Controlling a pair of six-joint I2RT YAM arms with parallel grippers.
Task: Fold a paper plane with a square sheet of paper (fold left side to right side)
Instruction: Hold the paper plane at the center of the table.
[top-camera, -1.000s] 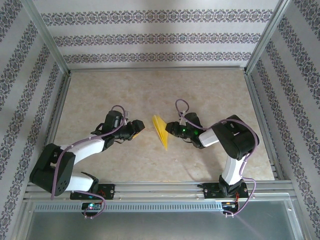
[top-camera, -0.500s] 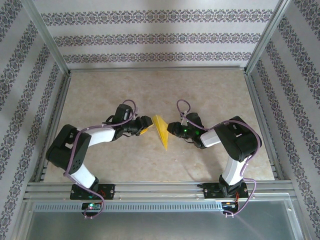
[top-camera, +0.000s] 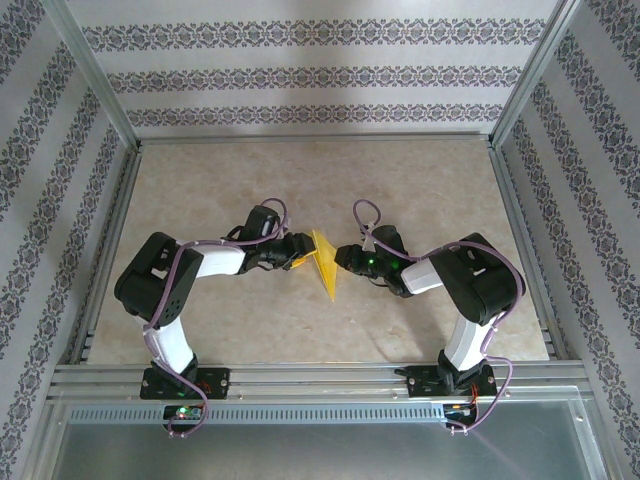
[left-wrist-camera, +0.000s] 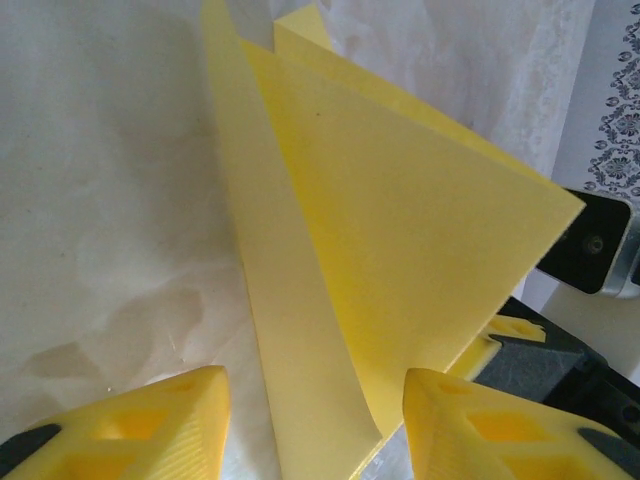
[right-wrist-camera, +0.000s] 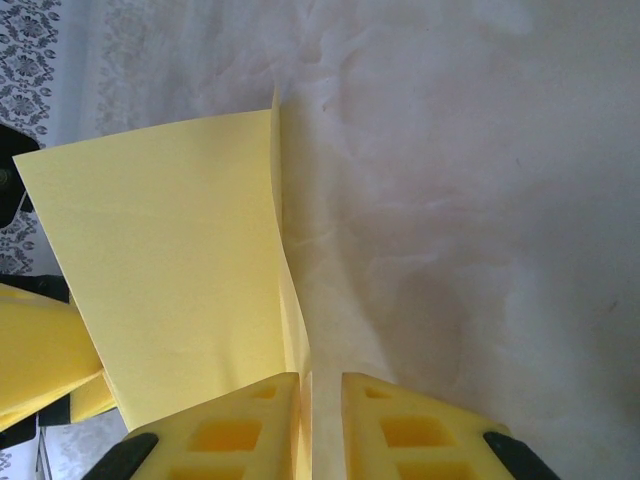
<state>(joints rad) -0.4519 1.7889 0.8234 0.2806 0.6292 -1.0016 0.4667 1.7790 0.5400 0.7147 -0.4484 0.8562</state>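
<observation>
The square sheet of paper (top-camera: 322, 260) is yellow and creased into a pointed shape, its tip toward the near edge. One flap (left-wrist-camera: 300, 330) lies on the table and another (left-wrist-camera: 420, 220) stands raised. My right gripper (top-camera: 345, 258) is slightly open at the sheet's right edge, and the paper (right-wrist-camera: 170, 270) runs into the narrow gap between the right gripper's (right-wrist-camera: 320, 425) fingers. My left gripper (top-camera: 298, 253) is at the sheet's left side. In the left wrist view the left gripper (left-wrist-camera: 315, 440) is open, its yellow fingertips (left-wrist-camera: 130, 420) straddling the flaps.
The beige table (top-camera: 250, 180) is framed by aluminium rails (top-camera: 300, 375) and patterned walls. Both arms meet at the table's middle, fingertips a few centimetres apart. Bare tabletop lies behind and to both sides.
My left arm has swung right to the paper, and its fingers now straddle the sheet's left edge, slightly narrower than before. The right gripper and the paper have stayed put.
</observation>
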